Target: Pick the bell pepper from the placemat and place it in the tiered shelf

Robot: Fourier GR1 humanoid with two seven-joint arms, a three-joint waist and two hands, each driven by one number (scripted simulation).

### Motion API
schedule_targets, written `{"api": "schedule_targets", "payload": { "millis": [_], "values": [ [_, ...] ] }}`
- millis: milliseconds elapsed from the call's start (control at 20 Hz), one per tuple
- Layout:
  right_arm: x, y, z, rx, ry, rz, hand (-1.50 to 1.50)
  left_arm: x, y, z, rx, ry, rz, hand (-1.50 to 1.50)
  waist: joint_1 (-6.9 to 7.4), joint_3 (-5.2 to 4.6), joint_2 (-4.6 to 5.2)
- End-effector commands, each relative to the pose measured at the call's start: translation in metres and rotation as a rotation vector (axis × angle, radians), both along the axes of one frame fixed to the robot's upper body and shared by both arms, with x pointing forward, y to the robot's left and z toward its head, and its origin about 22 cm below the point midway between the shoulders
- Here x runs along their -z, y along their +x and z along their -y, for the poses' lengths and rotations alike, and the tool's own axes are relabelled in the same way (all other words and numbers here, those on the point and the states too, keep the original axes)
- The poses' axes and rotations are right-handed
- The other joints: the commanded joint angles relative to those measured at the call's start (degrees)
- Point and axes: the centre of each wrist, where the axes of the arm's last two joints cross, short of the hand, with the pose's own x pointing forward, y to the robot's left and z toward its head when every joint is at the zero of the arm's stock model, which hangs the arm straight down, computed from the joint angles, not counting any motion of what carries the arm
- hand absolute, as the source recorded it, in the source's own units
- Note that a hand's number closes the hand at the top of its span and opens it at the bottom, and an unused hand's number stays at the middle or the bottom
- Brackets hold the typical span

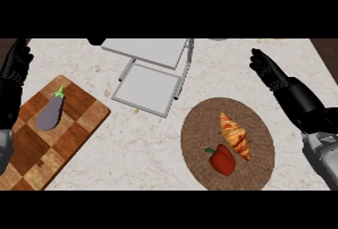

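Observation:
A red bell pepper (pixel 222 159) with a green stem lies on the brown round placemat (pixel 257 167), in its lower half. The grey tiered shelf (pixel 150 85) stands at the back centre, its two flat tiers stepping toward me. My right hand (pixel 267 69) is raised at the right, above the placemat's far edge, fingers straight and open, well apart from the pepper. At the far left edge my left hand (pixel 16 62) rests with fingers up, open and holding nothing.
A croissant (pixel 235 135) lies on the placemat just beyond the pepper, almost touching it. A checkered wooden cutting board (pixel 73 125) at the left carries a purple eggplant (pixel 50 112). Marble counter lies between board, shelf and placemat.

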Motion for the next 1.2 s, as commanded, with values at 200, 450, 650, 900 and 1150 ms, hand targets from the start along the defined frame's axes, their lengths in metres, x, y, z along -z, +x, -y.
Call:
{"api": "schedule_targets", "payload": {
  "millis": [200, 450, 650, 900, 1150],
  "values": [
    [0.023, -0.039, -0.097, -0.121, 0.039, 0.095, 1.50, 0.078, -0.040, -0.019, -0.074, -0.197, -0.310, 0.00, 1.12, 0.36, -0.43],
    [0.067, -0.035, -0.044, 0.433, -0.249, 0.242, 1.50, 0.109, -0.058, -0.023, -0.098, -0.275, -0.436, 0.00, -2.00, 0.17, -1.14],
    [0.112, -0.118, -0.126, 0.300, -0.162, 0.180, -1.50, 0.111, -0.057, -0.025, -0.061, -0.300, -0.432, 0.00, -1.17, 0.40, -0.48],
    [0.115, -0.136, -0.126, 0.429, -0.378, 0.205, -1.50, 0.118, -0.077, -0.042, -0.084, -0.294, -0.450, 0.00, -1.38, 0.25, -0.76],
    [0.087, -0.126, -0.110, 0.515, -0.668, 0.176, -1.50, 0.119, -0.080, -0.048, -0.091, -0.300, -0.447, 0.00, -1.86, 0.03, -0.99]
  ]
}}
